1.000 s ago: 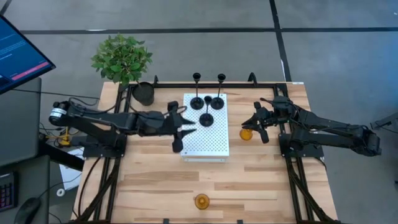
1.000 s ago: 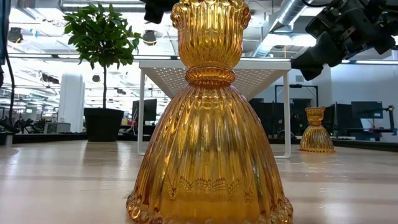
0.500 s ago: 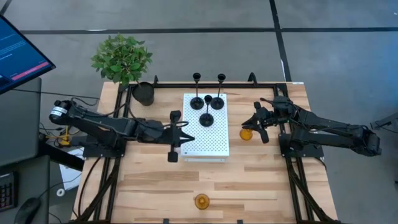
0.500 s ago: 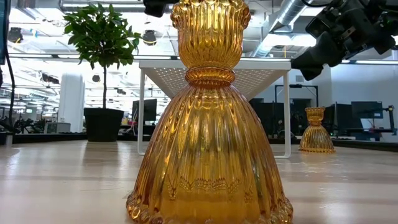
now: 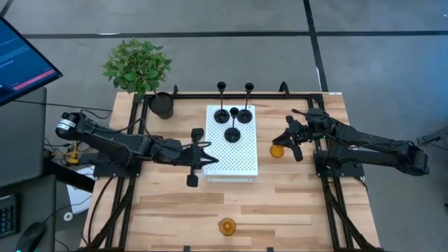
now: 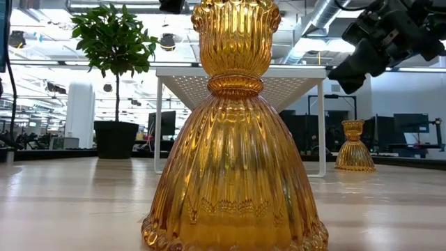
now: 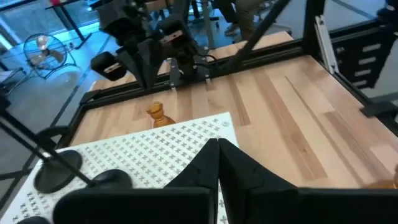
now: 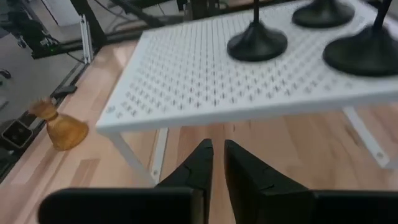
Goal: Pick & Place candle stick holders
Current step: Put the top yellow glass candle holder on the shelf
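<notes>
Several black candle stick holders [image 5: 232,134] stand on their round bases on a white perforated stand [image 5: 241,159] at the table's middle. One amber candle stick holder [image 5: 277,151] stands on the table to the right of the stand. Another amber holder [image 5: 226,226] stands near the front edge and fills the low view [image 6: 235,139]. My left gripper [image 5: 212,160] is shut and empty, over the stand's left edge [image 7: 217,144]. My right gripper [image 5: 279,142] hovers just above the right amber holder [image 6: 354,146], its fingers a narrow slit apart [image 8: 217,148] with nothing between them.
A black plant pot [image 5: 162,105] and a green plant [image 5: 136,64] stand at the table's far left corner. Black frame rails [image 5: 133,175] run along the table's left, right and far sides. Bare wood lies between the stand and the front amber holder.
My left gripper has shut, its spread fingers coming together, and it has moved a little toward the table's front edge, still at the stand's left edge. The holders have stayed where they were.
</notes>
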